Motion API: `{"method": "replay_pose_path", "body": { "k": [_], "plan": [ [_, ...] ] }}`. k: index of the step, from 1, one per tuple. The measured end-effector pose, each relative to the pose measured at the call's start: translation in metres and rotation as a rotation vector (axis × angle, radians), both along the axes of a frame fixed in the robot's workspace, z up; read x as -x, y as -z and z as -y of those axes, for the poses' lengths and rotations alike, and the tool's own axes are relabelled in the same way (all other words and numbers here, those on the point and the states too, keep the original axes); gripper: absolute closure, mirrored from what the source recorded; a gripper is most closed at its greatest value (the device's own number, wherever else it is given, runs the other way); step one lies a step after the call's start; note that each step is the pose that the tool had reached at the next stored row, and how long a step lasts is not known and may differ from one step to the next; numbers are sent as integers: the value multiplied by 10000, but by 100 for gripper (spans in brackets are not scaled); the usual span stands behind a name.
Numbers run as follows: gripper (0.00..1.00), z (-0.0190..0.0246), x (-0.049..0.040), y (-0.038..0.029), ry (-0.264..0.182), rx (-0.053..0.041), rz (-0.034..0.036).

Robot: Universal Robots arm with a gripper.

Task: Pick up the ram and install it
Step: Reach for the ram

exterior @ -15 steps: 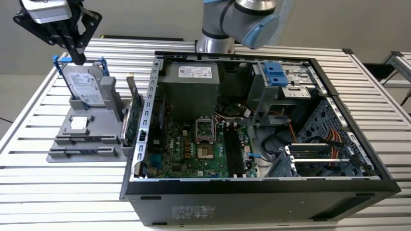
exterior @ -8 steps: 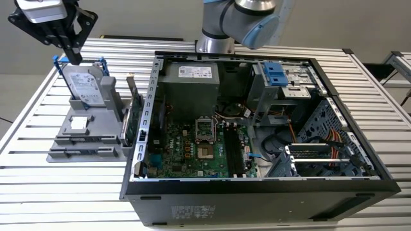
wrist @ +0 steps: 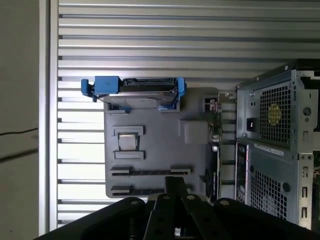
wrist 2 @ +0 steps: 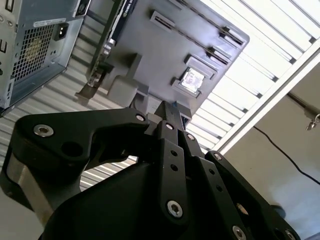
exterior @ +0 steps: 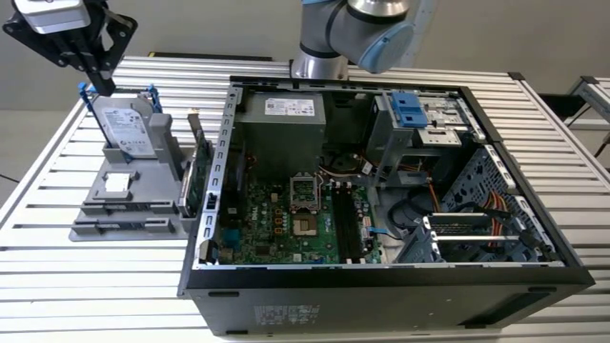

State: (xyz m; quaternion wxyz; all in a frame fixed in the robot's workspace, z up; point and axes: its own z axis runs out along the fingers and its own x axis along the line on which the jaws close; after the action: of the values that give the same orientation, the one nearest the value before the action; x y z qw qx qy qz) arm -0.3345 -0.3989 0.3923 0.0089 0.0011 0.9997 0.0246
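The grey holder sits on the bench right below the hand. It keeps some parts standing up, so fingers can pinch a part by its top edge. The silver hard drive with blue clips stands in it, just under the fingertips. The green card stands at the holder's far edge, next to the computer case. The case lies open with its board facing up, so parts can go in from above. Off to the side of the hand, a long dark strip sits on that board. It may be the ram in its slot, but I cannot tell. The hand hangs high and points straight down. Its fingers look pressed together, with nothing between them. The arm rises behind the case.
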Motion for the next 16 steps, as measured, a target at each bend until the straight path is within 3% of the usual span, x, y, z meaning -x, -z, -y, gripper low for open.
{"method": "replay_pose_path", "body": {
  "k": [16],
  "plan": [
    [100,0,133,1,-145,0,0]
  ]
}}
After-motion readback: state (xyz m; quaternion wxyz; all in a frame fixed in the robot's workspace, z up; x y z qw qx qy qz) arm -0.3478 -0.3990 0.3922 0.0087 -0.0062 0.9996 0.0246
